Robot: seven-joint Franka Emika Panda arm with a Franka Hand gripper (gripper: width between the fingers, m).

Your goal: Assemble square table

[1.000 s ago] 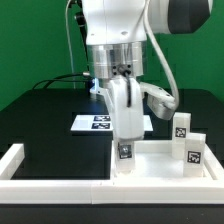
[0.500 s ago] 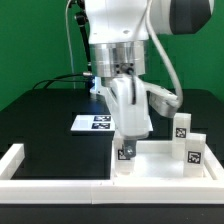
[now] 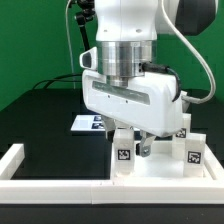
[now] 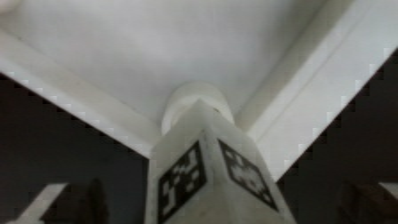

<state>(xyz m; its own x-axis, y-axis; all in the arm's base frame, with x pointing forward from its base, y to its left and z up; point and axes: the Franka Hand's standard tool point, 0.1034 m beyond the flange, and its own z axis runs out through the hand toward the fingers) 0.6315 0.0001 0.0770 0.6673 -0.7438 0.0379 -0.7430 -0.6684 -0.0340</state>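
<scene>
Leg (image 3: 124,157) upright in tabletop (image 3: 160,170) corner, long axis vertical

A black table (image 3: 45,125) fills the scene, with a green backdrop (image 3: 30,40) behind it. A low white wall (image 3: 50,186) borders the near side. A flat marker board (image 3: 88,122) lies partly hidden farther back, and dark cables (image 3: 62,80) trail near the backdrop

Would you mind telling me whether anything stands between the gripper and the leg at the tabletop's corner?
Nothing visible does. The gripper hangs open directly over the leg, which stands upright in the corner of the tabletop. In the wrist view the leg rises between the fingertips with nothing in between.
</scene>
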